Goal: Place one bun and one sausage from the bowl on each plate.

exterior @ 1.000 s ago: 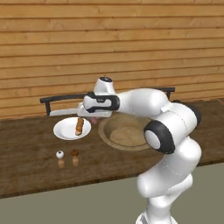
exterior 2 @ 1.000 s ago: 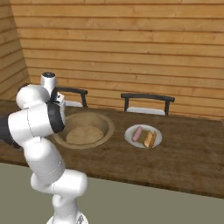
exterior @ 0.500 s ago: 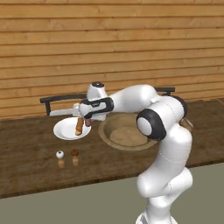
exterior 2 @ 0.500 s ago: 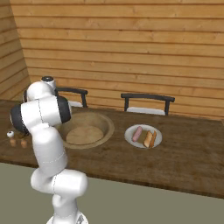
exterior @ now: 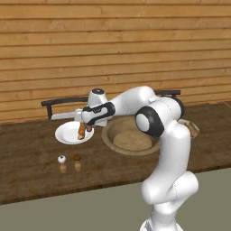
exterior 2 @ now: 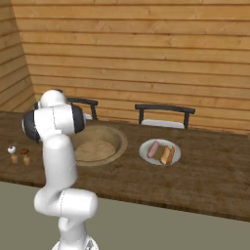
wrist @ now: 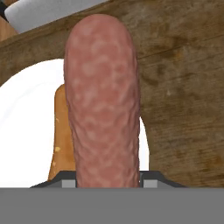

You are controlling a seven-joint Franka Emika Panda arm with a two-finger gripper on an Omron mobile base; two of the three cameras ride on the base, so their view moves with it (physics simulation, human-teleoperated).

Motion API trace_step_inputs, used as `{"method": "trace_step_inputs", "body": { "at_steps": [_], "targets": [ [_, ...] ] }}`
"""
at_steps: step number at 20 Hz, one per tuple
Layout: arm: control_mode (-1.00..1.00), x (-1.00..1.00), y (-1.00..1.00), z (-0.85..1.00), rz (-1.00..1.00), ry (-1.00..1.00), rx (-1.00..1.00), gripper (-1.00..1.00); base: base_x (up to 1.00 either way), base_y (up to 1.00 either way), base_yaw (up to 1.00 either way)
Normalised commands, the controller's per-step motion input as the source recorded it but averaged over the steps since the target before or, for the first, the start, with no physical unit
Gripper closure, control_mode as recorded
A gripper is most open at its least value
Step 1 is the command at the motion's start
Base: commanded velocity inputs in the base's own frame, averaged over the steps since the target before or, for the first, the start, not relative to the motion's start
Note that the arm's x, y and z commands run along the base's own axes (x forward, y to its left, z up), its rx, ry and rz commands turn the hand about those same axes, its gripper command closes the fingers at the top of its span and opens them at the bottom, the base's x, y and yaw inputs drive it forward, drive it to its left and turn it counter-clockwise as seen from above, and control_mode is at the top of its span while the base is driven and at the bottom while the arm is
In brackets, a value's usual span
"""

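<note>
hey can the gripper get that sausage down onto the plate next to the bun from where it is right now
Probably yes. The gripper holds the sausage right over the white plate, where a bun already lies. Bare plate shows beside the bun, and nothing stands between sausage and plate.

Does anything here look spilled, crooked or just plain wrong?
Nothing stands out. The end effector holds a sausage over the left plate, where a bun already lies. The other plate holds its food neatly, and the two shakers stand upright.
</note>
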Motion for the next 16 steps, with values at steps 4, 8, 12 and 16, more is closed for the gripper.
{"method": "trace_step_inputs", "body": {
  "at_steps": [4, 8, 12, 16],
  "targets": [
    [-1.00, 0.07, 0.09, -0.08, -0.01, 0.09, 0.00, 1.00, 0.00, 0.00, 0.00],
    [-1.00, 0.03, 0.02, -0.21, 0.00, 0.02, 0.00, 1.00, 0.00, 0.00, 0.00],
    [-1.00, 0.08, 0.00, -0.27, 0.00, 0.00, 0.00, 1.00, 0.00, 0.00, 0.00],
    [-1.00, 0.02, 0.00, -0.18, 0.00, 0.00, 0.00, 1.00, 0.00, 0.00, 0.00]
  ]
}}
